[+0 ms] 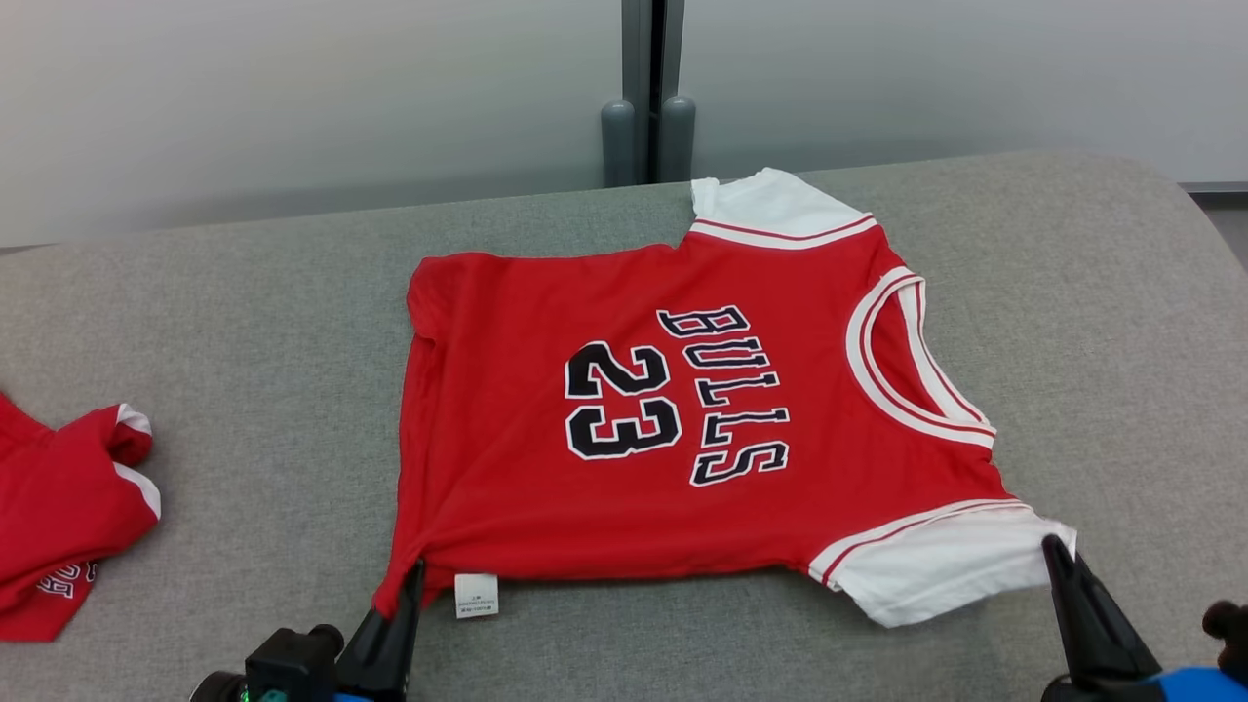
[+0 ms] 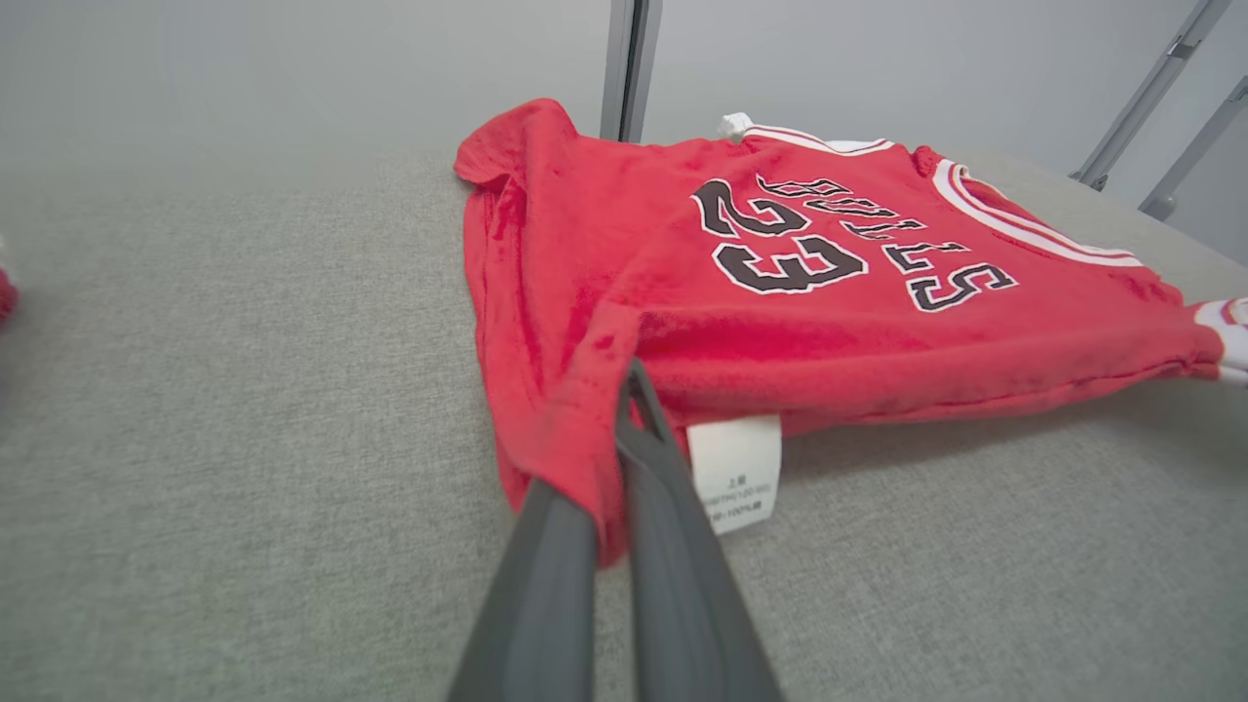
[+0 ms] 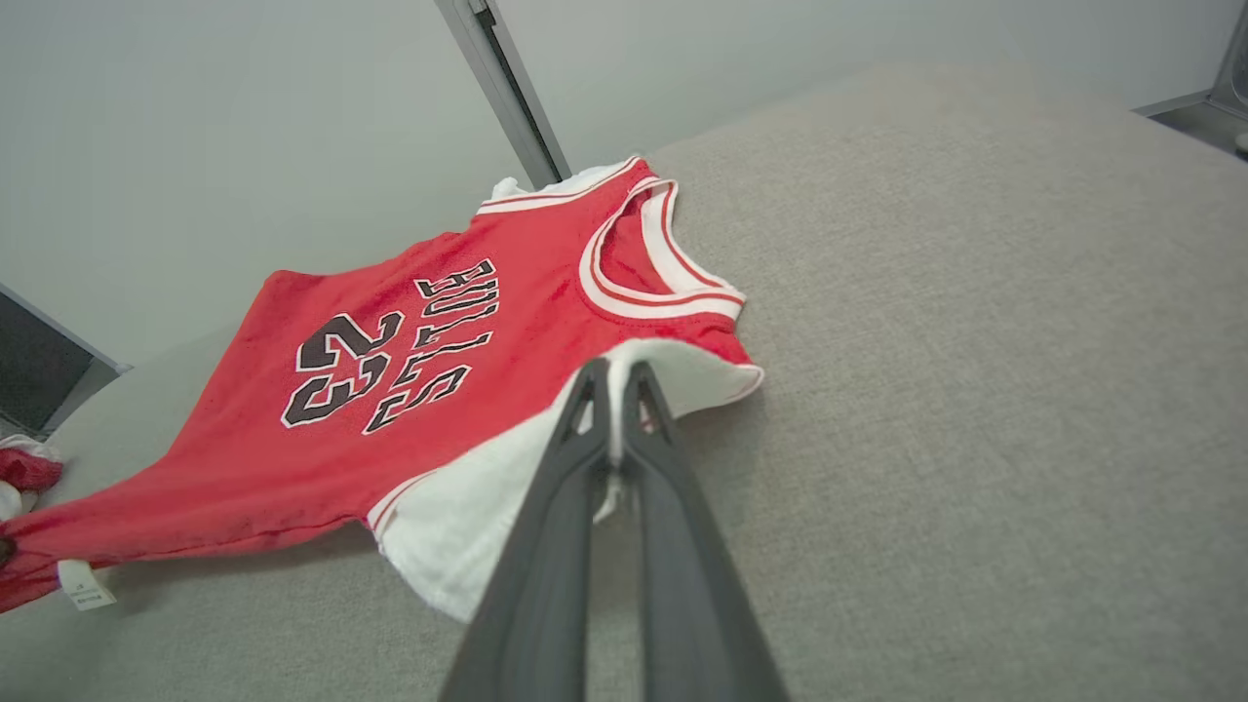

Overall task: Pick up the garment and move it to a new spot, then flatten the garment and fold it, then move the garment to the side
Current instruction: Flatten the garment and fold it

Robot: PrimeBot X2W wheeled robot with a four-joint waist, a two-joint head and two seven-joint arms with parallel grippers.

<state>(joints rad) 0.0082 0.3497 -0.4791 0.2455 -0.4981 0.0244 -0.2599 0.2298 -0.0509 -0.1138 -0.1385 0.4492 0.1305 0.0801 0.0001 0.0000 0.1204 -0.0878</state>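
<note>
Fingers (image 2: 673, 556): left gripper (image 2: 629, 372) on garment (image 1: 507, 458) hem (image 1: 402, 458), right gripper (image 3: 614, 367) on sleeve (image 1: 951, 570)

The garment (image 1: 682, 419) flat on the table (image 1: 244, 292), a second garment (image 1: 58, 517) well apart to its left.

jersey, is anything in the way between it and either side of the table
Toward the robot's left, a second red garment lies on the grey table, apart from the jersey. Toward the right, nothing visible lies in its path. The left gripper pinches its hem corner, the right gripper its white sleeve.
</note>
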